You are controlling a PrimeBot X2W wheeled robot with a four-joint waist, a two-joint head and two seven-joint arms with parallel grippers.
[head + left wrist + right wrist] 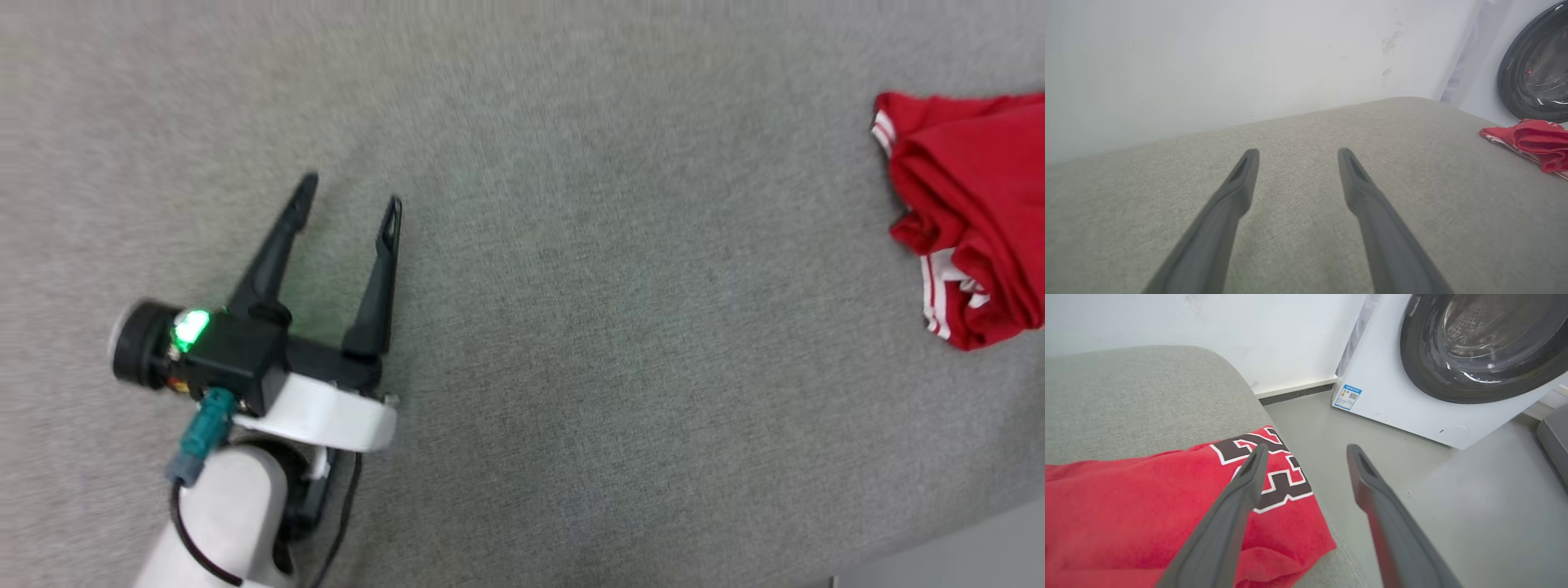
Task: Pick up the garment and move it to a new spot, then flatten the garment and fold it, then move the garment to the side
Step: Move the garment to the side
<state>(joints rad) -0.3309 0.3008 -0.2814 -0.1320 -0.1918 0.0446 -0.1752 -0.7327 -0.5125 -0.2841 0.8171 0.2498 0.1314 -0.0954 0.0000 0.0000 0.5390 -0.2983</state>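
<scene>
The garment (971, 212) is a red jersey with red-white striped trim, bunched at the right edge of the grey cushion (571, 327) in the head view. It also shows far right in the left wrist view as a red heap (1535, 143). In the right wrist view the garment (1147, 514) lies with its black "23" print up, one corner lying at the cushion's edge. My right gripper (1306, 451) hovers open above that corner, nothing between its fingers. My left gripper (351, 192) stands open over bare cushion at the left, far from the garment.
A white washing machine (1392, 400) with a dark round door (1486, 343) stands on the grey floor (1412, 498) beyond the cushion's right edge. A white wall (1208, 61) runs behind the cushion. A grey object (1555, 441) sits at the far right of the floor.
</scene>
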